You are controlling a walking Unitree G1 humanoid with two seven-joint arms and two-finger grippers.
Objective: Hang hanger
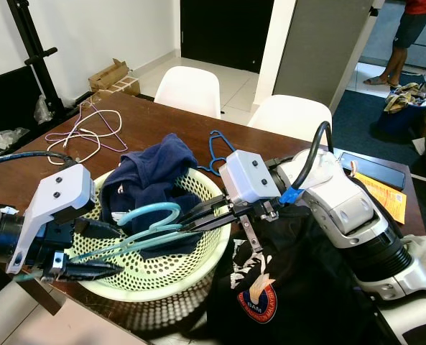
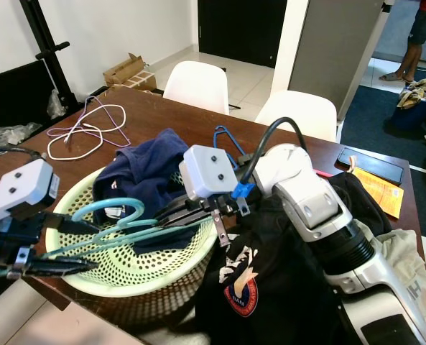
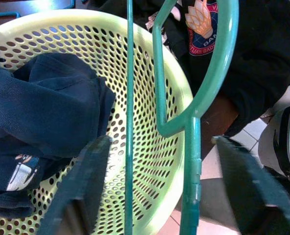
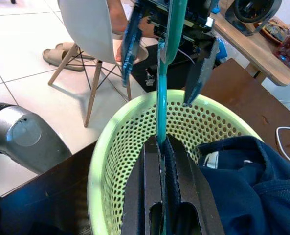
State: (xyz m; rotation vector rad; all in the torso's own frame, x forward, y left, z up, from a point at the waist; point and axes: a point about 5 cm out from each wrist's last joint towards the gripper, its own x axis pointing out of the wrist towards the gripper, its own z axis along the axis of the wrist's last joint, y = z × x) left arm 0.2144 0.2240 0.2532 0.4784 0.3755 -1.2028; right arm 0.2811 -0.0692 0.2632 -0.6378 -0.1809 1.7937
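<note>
Centre frame, our right gripper [image 1: 187,218] is pinched tight on the teal hanger [image 1: 146,224], which lies across the green basket [image 1: 198,260] over the navy garment [image 1: 149,172]. At lower left our left gripper [image 1: 105,249] has its fingers spread wide around the hanger's other end, not clamping it.

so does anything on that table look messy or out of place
A few things. Loose wire hangers lie tangled on the table, and a blue hanger lies flat behind the green basket. A black shirt is heaped beside it. The right gripper pinches the teal hanger over the basket.
</note>
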